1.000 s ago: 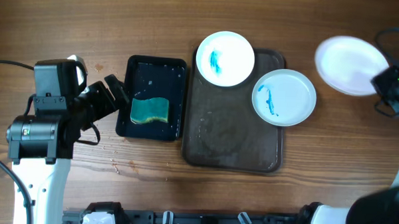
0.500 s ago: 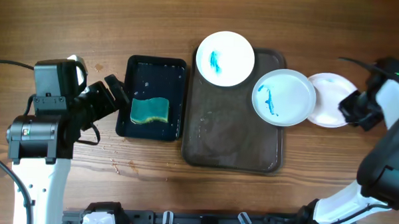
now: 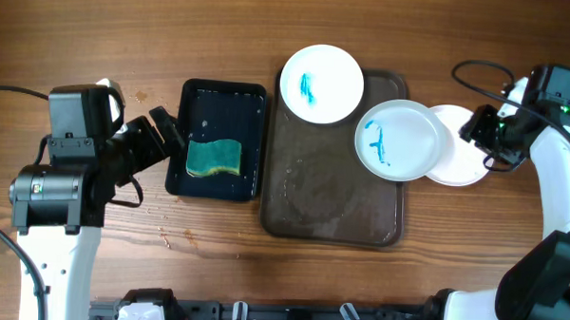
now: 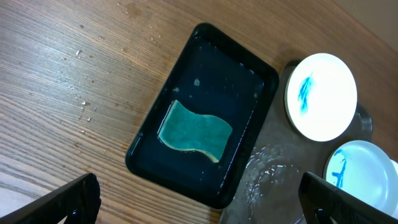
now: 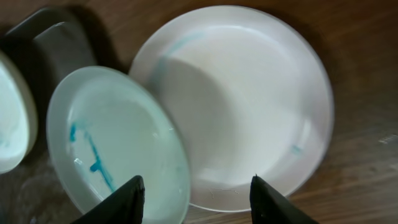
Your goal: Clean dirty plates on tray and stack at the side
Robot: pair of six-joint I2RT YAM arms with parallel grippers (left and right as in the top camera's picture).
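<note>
**Current step.** One plain white round plate (image 3: pixel 461 147) lies on the wooden table (image 3: pixel 271 26), just to the right of the brown rectangular tray (image 3: pixel 326 214). It shows no blue marks, apart from a faint tint at its rim in the right wrist view, and is judged to be the base of the side stack.

The right gripper (image 5: pixel 202 202) hovers over this plate's near edge. Its fingers are spread apart and nothing is between them.

Two plates remain to be cleaned:
- A white round plate with a blue smear (image 3: pixel 322 82) sits across the tray's upper edge.
- A pale blue-tinted plate with a blue streak (image 3: pixel 397 138) sits on the tray's right edge. Its rim overlaps the clean plate and appears to ride on top of it.

**Left side.** The left gripper (image 3: pixel 162 129) is held wide and empty beside the black rectangular basin (image 3: pixel 197 95). The green sponge (image 4: pixel 196 130) lies wet on the basin floor (droplets are scattered on the wood nearby).

**Next move.** The task is judged roughly one third complete.
1. The left arm needs to descend into the basin and close on the sponge.
2. The right arm needs to grip one smeared plate by its rim and steady it.

The pale plate is the nearer choice. It calls for a clean lift, so that the overlapped plate below is not dragged.
</note>
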